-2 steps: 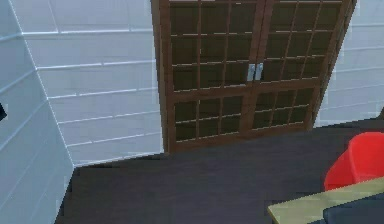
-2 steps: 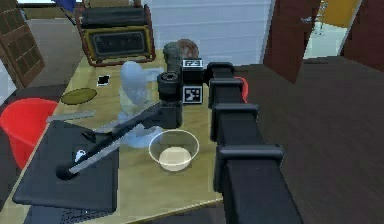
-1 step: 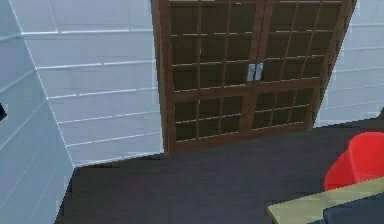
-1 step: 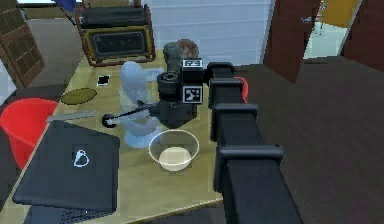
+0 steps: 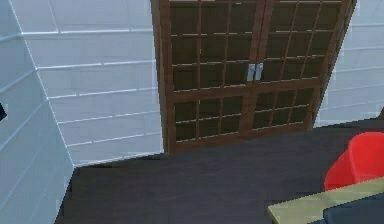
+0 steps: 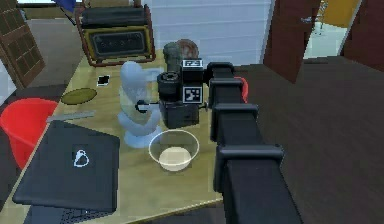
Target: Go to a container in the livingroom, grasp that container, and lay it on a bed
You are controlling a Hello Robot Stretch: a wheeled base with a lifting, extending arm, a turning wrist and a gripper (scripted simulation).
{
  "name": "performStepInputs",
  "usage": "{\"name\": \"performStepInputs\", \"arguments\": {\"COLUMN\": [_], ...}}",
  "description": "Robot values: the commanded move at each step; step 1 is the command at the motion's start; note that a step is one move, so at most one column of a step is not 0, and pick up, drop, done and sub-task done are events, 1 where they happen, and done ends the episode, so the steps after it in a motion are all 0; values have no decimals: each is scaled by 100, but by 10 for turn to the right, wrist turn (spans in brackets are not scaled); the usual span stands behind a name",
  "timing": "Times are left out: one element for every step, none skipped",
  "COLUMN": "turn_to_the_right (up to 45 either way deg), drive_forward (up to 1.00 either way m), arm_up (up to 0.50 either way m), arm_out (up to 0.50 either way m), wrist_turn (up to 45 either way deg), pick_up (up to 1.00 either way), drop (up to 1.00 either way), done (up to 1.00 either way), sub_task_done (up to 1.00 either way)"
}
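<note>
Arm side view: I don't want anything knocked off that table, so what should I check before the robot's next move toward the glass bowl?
1. Bowl within reach: the glass bowl stands on the table, just beside the arm: ok.
2. Gripper lined up with the bowl: the gripper is farther out, at the pale bust: not ok.
3. Gripper free: the bust stands right beside it: cannot tell.
4. Room around the bowl: the open laptop and the bust stand near it: not ok.
5. Bowl's contents: something pale lies inside; whether it would spill: cannot tell.
</note>
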Motion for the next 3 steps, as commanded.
{"name": "performStepInputs", "arguments": {"turn_to_the_right": [0,0,0], "drive_forward": [0,0,0], "arm_up": [-24,0,10], "arm_out": [0,0,0], "wrist_turn": [0,0,0], "pick_up": [0,100,0], "drop": [0,0,0], "done": [0,0,0], "sub_task_done": [0,0,0]}}
